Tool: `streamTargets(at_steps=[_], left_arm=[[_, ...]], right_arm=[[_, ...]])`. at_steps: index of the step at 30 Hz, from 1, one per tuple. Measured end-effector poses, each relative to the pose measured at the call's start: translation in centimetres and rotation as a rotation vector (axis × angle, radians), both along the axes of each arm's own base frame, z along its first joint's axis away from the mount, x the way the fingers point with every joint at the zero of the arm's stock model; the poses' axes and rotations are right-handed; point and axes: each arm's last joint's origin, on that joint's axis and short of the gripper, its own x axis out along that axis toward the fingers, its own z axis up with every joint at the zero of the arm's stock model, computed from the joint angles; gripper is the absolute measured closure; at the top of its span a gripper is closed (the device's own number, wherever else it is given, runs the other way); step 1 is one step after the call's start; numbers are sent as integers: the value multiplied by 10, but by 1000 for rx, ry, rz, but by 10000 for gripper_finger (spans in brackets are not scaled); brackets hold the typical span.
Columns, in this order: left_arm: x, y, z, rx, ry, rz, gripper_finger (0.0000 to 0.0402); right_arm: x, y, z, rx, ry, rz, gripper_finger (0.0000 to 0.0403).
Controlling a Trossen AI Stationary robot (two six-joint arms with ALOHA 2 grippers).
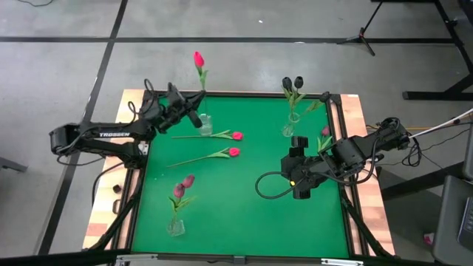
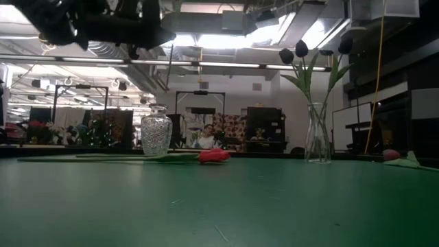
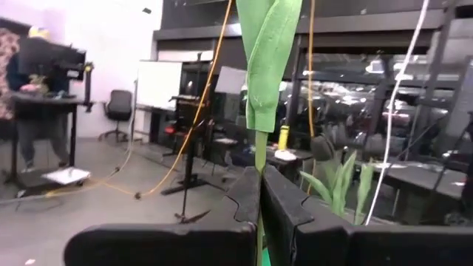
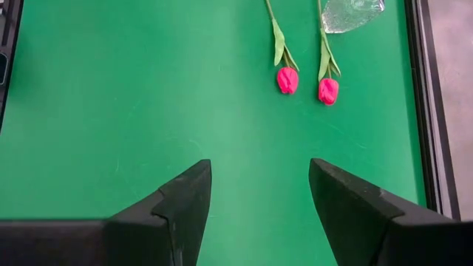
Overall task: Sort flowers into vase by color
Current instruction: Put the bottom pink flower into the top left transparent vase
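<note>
Above the far-left vase (image 1: 205,125) in the high view, the left gripper (image 1: 194,111) holds a pink tulip (image 1: 198,59) upright; two more pink tulips (image 1: 235,143) lie on the green mat (image 1: 244,207). In the left wrist view its fingers (image 3: 284,203) clamp the green stem (image 3: 260,148). In the right wrist view the right gripper (image 4: 259,196) hangs part open over bare mat.

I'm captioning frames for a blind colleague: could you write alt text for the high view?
The left gripper holds a pink tulip upright over a glass vase. Two pink tulips lie on the green mat; the right gripper hovers open.

Two tulips (image 1: 222,145) lie mid-table btwn three vases (image 1: 205,124); one probably right.
</note>
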Motion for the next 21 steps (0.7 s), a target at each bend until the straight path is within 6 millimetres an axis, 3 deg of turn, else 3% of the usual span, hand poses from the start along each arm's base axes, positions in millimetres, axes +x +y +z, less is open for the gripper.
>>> streamTargets(at_steps=[8,21], left_arm=[[-12,-4,-31,-6,43,-2,401],[-15,5,-37,3,89,41,401]], right_arm=[[0,0,0,15,-2,-19,176],[4,2,-3,0,-4,-24,176]])
